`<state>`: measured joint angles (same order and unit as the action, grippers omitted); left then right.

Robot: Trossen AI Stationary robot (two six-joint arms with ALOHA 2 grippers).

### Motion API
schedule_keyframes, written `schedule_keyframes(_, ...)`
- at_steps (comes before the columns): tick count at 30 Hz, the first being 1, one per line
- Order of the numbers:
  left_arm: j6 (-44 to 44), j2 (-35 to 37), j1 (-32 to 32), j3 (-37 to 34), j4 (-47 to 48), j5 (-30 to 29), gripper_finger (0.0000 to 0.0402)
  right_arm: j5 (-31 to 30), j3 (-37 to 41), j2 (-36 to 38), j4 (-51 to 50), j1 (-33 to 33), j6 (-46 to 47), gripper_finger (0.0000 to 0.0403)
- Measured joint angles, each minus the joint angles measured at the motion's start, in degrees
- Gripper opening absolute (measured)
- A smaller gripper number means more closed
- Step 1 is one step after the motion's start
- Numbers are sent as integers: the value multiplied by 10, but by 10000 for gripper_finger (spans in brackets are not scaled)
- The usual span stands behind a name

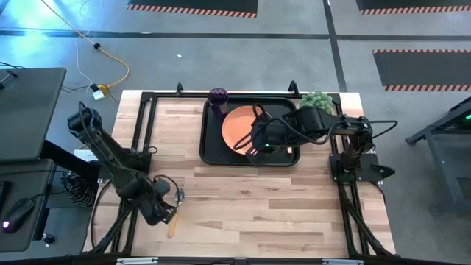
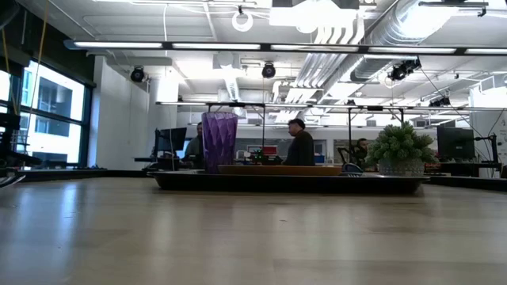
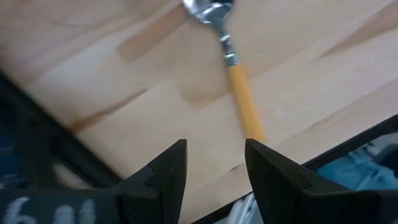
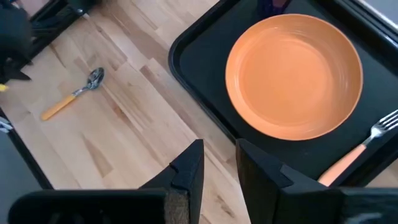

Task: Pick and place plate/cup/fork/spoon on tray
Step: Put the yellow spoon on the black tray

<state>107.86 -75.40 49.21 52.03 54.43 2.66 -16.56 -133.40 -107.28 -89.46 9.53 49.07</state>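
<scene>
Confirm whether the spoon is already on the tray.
No, the spoon lies on the bare wooden table, apart from the tray.

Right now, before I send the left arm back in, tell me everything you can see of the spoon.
The spoon has a shiny silver metal bowl, a short metal neck and a slim orange handle that looks like plastic. It lies flat on the bare wooden table, near the left front corner, well off the tray. Nothing touches it: the left pincer hangs open just above the handle's end.
</scene>
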Motion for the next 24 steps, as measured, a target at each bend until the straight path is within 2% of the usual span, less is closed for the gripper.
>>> schedule_keyframes(6,33,-51,-1,0,-34,-34,154,0,0,0,2,4,1,85)
schedule_keyframes(16,89,-105,-1,0,-95,-54,154,0,0,0,2,3,0,85)
schedule_keyframes(24,139,-136,-1,0,-106,-54,154,0,0,0,2,3,-8,85)
